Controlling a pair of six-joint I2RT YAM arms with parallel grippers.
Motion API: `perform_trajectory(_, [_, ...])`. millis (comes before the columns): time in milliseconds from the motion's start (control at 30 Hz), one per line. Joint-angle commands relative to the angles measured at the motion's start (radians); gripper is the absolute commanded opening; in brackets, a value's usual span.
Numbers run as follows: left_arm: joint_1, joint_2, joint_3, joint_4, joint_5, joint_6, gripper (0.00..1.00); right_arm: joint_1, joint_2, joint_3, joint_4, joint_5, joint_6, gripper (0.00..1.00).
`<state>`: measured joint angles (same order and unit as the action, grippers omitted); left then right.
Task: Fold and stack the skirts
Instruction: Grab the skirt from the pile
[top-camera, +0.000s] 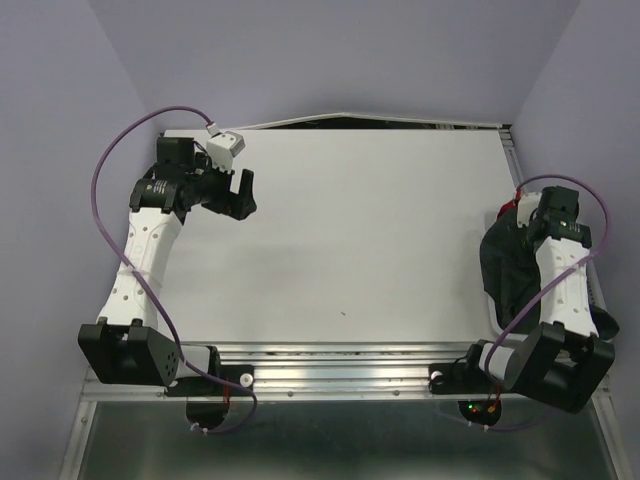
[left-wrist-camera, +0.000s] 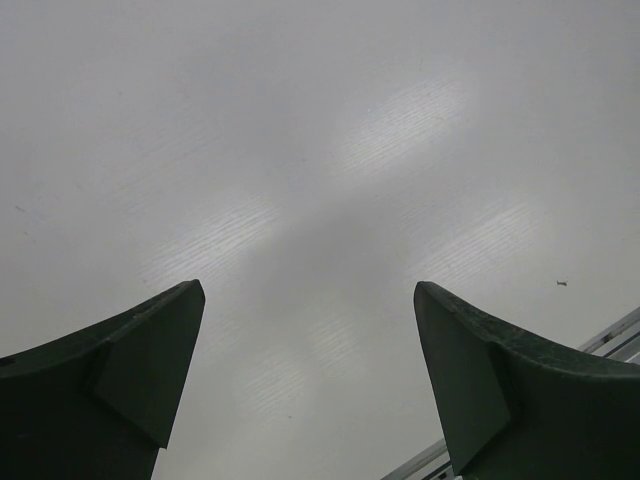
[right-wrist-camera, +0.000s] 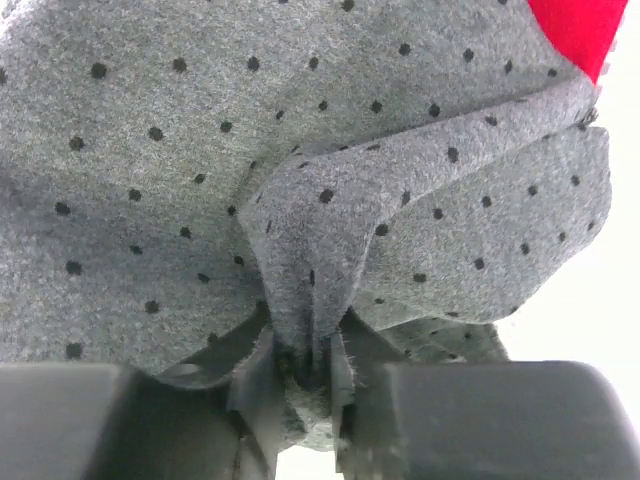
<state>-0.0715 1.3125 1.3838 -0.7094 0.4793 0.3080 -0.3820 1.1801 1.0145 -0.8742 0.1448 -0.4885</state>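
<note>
The dark grey dotted skirt (top-camera: 505, 265) hangs bunched at the table's right edge, under my right arm. In the right wrist view the grey skirt (right-wrist-camera: 250, 150) fills the frame, and my right gripper (right-wrist-camera: 305, 375) is shut on a pinched fold of it. A bit of the red skirt (right-wrist-camera: 575, 30) shows at the top right corner there, and as a small red patch (top-camera: 508, 208) in the top view. My left gripper (top-camera: 243, 192) is open and empty over the far left of the table; its fingers (left-wrist-camera: 150, 360) frame bare tabletop.
The white table (top-camera: 340, 240) spans the middle. A white basket rim (top-camera: 497, 318) shows beside the skirts at the right edge. A metal rail (top-camera: 340, 365) runs along the near edge. Purple walls close in on both sides and behind.
</note>
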Motion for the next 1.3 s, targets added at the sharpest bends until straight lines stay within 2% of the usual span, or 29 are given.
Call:
perform_trajectory(0, [-0.007,-0.010,0.031,0.010,0.021,-0.007,0.99,-0.017,-0.023,0.082,0.034,0.007,-0.019,0.01])
perform_trajectory(200, [-0.008,0.002,0.076,0.007,0.002,0.006,0.99,-0.017,-0.057,0.240,0.003,-0.025,-0.009,0.01])
perform_trajectory(367, [-0.008,0.025,0.133,-0.015,0.063,0.028,0.99,-0.017,-0.037,0.525,-0.019,-0.132,-0.004,0.01])
perform_trajectory(400, [-0.008,0.028,0.148,-0.021,0.086,0.031,0.99,-0.017,-0.019,0.612,-0.032,-0.184,0.001,0.01])
perform_trajectory(600, [-0.007,0.031,0.182,0.004,0.131,0.016,0.98,-0.017,0.044,0.847,-0.051,-0.444,0.050,0.01])
perform_trajectory(733, [0.007,0.022,0.204,0.057,0.154,-0.010,0.98,-0.017,0.070,0.960,-0.011,-0.742,0.143,0.01])
perform_trajectory(833, [0.051,0.017,0.222,0.102,0.208,-0.064,0.98,-0.017,0.067,0.978,0.127,-0.911,0.307,0.01])
perform_trajectory(900, [0.096,0.027,0.235,0.116,0.258,-0.096,0.98,-0.017,0.061,0.977,0.291,-0.988,0.425,0.01])
perform_trajectory(933, [0.134,0.030,0.241,0.137,0.306,-0.112,0.98,-0.017,0.046,0.945,0.366,-1.051,0.561,0.01])
perform_trajectory(1000, [0.179,0.037,0.241,0.163,0.352,-0.160,0.98,-0.017,0.029,0.894,0.638,-1.122,0.733,0.01])
perform_trajectory(1033, [0.218,0.040,0.242,0.183,0.389,-0.176,0.98,-0.017,0.017,0.819,0.878,-1.175,0.947,0.01])
perform_trajectory(1067, [0.232,0.050,0.244,0.186,0.398,-0.191,0.98,-0.017,0.013,0.779,1.002,-1.215,1.052,0.01])
perform_trajectory(1100, [0.245,0.050,0.244,0.189,0.403,-0.191,0.98,-0.017,0.015,0.742,1.121,-1.215,1.156,0.01])
perform_trajectory(1133, [0.259,0.056,0.241,0.189,0.404,-0.191,0.98,0.000,0.019,0.705,1.226,-1.211,1.330,0.01])
perform_trajectory(1167, [0.260,0.054,0.236,0.191,0.403,-0.187,0.97,0.018,0.026,0.637,1.391,-1.205,1.381,0.01])
perform_trajectory(1233, [0.262,0.044,0.213,0.202,0.397,-0.179,0.97,0.087,0.068,0.601,1.402,-1.193,1.374,0.01])
perform_trajectory(1267, [0.262,0.030,0.183,0.221,0.395,-0.178,0.97,0.192,0.105,0.581,1.251,-1.182,1.267,0.01])
